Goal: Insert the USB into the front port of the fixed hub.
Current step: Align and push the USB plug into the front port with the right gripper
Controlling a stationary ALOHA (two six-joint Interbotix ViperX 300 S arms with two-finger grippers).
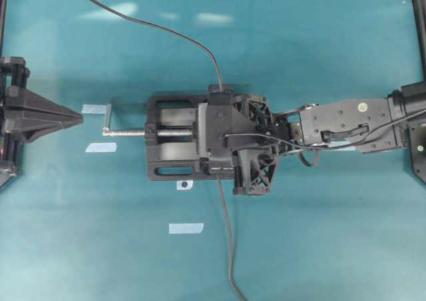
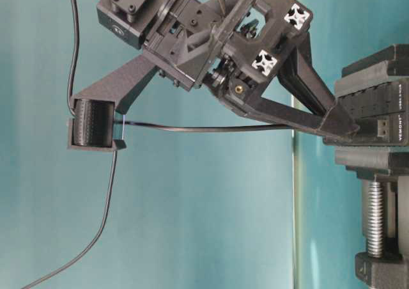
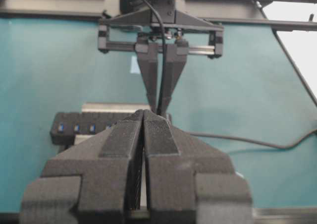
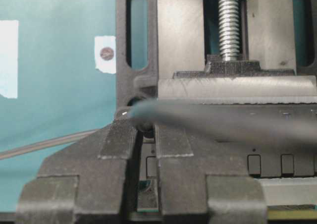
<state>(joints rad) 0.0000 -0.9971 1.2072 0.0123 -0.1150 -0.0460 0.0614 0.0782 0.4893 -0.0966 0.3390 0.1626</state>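
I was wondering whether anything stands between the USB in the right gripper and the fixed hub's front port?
Nothing visible does. The right gripper, USB cable trailing behind it, sits at the fixed hub's end; the plug itself is hidden.

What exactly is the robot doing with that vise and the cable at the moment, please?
The right gripper is closed on the USB, holding it down at one end of the fixed hub, which is clamped in the vise. Whether the plug is seated cannot be told. The left gripper sits shut, away from the vise.
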